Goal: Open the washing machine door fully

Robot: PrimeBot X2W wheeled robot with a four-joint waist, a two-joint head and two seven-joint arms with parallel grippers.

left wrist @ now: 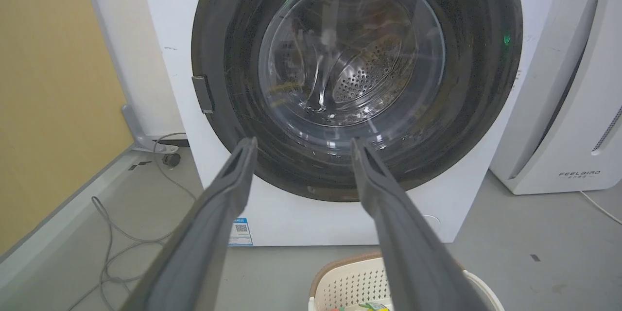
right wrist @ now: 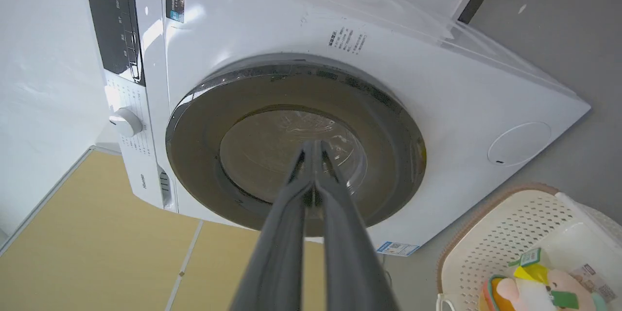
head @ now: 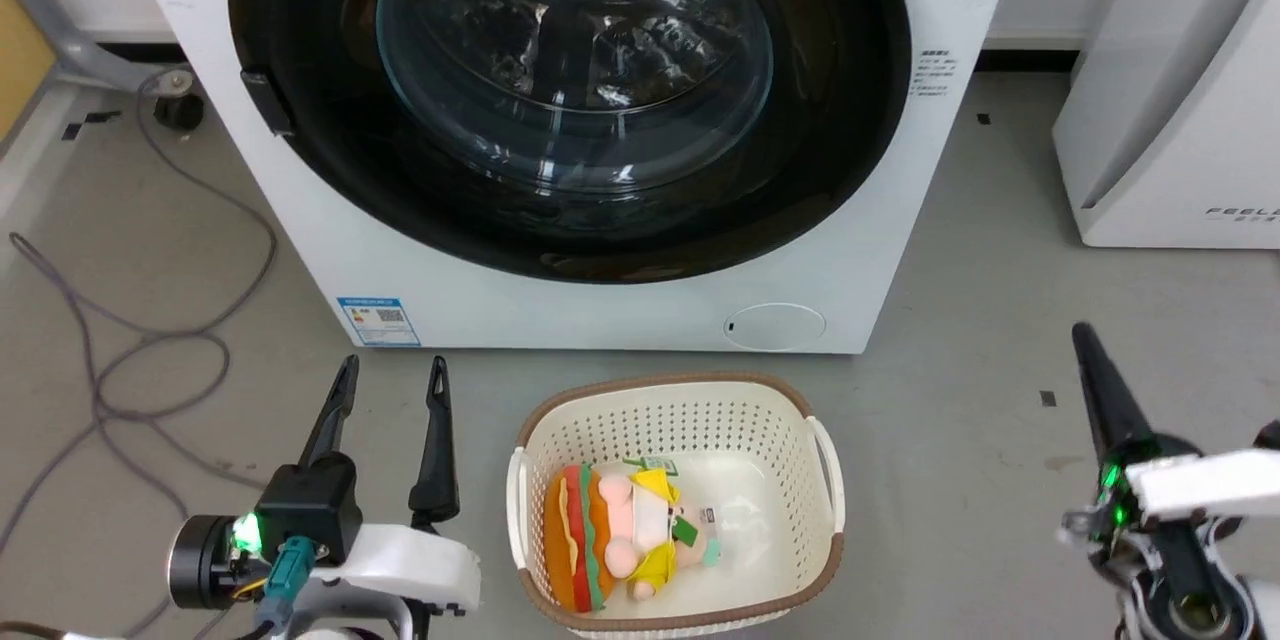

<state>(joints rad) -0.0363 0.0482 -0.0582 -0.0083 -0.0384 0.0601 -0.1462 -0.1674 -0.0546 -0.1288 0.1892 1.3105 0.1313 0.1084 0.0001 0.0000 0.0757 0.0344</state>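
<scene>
The washing machine (head: 620, 310) is a white front-loader standing straight ahead on the floor. Its round glossy black door (head: 300, 40) with the bulging glass window lies flat against the front, shut, with a small hinge (head: 266, 102) on its left rim. My left gripper (head: 392, 372) hovers low at the lower left, open and empty, its fingers (left wrist: 233, 175) pointing at the door (left wrist: 228, 58) from a distance. My right gripper (head: 1082, 335) is at the lower right, shut on nothing; in its wrist view the fingertips (right wrist: 313, 148) meet in front of the door (right wrist: 204, 131).
A cream basket (head: 680, 420) holding a burger plush toy (head: 620, 535) sits on the floor before the machine, between my arms. A white FEELBIRD appliance (head: 1180, 120) stands at the right. Grey cables (head: 130, 360) loop on the floor at the left.
</scene>
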